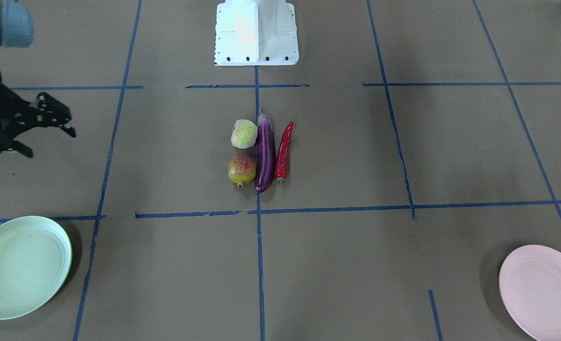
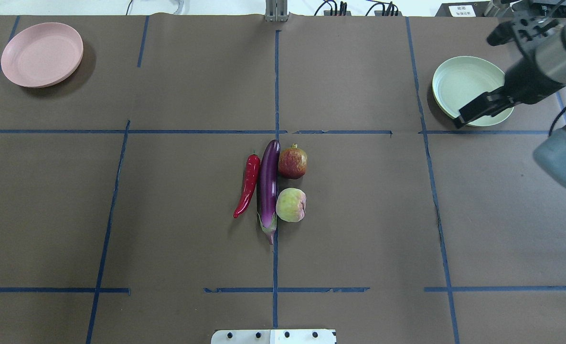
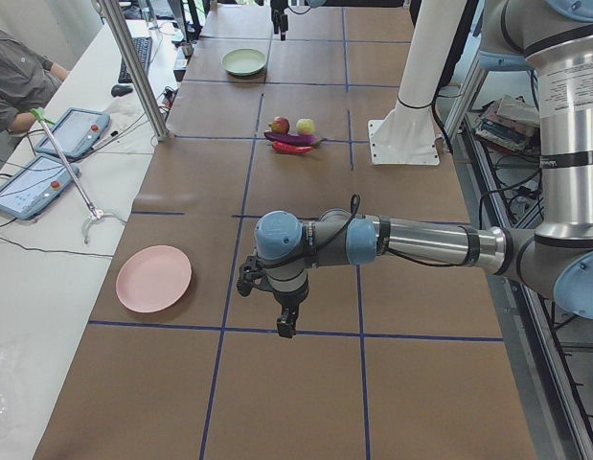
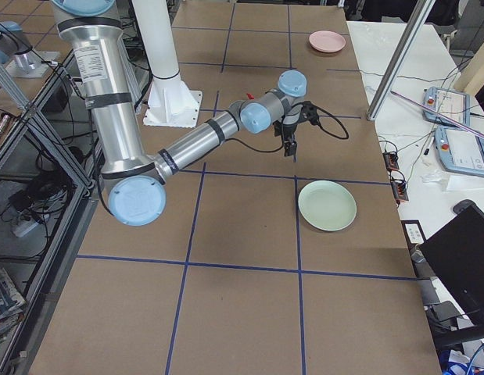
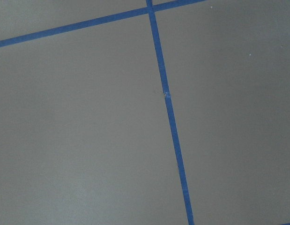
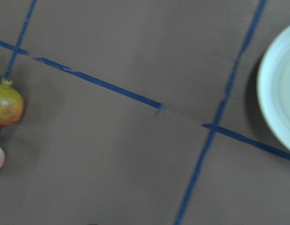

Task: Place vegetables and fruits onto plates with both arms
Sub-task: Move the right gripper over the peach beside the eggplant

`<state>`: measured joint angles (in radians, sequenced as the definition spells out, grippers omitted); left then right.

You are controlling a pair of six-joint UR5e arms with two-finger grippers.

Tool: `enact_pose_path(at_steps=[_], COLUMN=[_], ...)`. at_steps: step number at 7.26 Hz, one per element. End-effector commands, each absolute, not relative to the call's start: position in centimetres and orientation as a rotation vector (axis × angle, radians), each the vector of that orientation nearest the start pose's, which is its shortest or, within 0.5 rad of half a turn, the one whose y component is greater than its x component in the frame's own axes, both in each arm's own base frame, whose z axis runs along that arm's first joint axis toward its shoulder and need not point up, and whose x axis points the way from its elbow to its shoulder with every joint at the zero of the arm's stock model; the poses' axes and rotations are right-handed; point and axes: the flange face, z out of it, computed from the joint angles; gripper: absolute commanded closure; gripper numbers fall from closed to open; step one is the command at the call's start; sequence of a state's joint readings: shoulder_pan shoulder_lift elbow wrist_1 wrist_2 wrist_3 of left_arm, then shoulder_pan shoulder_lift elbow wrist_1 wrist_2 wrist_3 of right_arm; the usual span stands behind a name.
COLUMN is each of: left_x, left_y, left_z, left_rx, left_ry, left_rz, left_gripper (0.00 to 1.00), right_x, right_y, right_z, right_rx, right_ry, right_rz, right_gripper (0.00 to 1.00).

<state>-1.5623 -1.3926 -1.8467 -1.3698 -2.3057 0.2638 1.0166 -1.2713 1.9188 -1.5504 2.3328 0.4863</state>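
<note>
The purple eggplant (image 2: 268, 184), the red chili (image 2: 248, 184), the pale yellow-green fruit (image 2: 291, 204) and the mottled fruit (image 2: 292, 163) lie side by side at the table's middle. In the front view the eggplant (image 1: 264, 154) lies between the chili (image 1: 283, 151) and the two fruits (image 1: 244, 134) (image 1: 242, 170). The mint plate (image 2: 454, 79) and pink plate (image 2: 42, 54) are empty at the far corners. My right gripper (image 2: 474, 82) hangs open and empty above the table by the mint plate. My left gripper (image 3: 286, 326) hovers near the pink plate (image 3: 154, 278); I cannot tell if it is open.
The white base block (image 1: 256, 33) stands at the robot's edge. Blue tape lines cross the brown paper. A metal post (image 3: 133, 67), tablets (image 3: 28, 182) and a seated operator (image 3: 18, 77) are beyond the table's far edge.
</note>
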Motion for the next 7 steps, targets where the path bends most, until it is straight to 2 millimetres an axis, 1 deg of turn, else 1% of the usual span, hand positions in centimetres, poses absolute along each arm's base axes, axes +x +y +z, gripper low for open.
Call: enact_pose_path(at_steps=[1,2,3,4,5,6,7], left_x=[-6.3,-6.2,-6.2,-6.2,-6.2,-6.2,-6.2], left_y=[-40.7,-40.7,-40.8,-40.7,-40.8,-40.8,-40.7], left_z=[63.0,63.0,62.9,62.9,62.9,62.9,63.0], left_rx=[-0.010,-0.010,-0.007,-0.009,-0.007,-0.009,-0.012], left_ry=[0.744,0.744,0.744,0.744,0.746,0.746,0.748], left_rz=[0.220,0.222,0.223,0.222,0.223,0.221,0.219], left_gripper=[0.00,0.00,0.00,0.00,0.00,0.00,0.00], right_x=[-35.9,-40.9,-45.8,-50.4,-54.7,-58.1,-60.1], right_y=[-47.5,-45.5,-44.7,-44.4,-43.6,-42.6,-41.8], right_z=[23.2,20.7,18.6,17.0,16.6,16.8,17.4], right_rx=[0.152,0.195,0.225,0.242,0.259,0.264,0.257], right_ry=[-0.976,-0.938,-0.908,-0.877,-0.830,-0.790,-0.763], right_rz=[-0.188,-0.144,-0.101,-0.077,-0.069,-0.081,-0.093], right_gripper=[0.00,0.00,0.00,0.00,0.00,0.00,0.00])
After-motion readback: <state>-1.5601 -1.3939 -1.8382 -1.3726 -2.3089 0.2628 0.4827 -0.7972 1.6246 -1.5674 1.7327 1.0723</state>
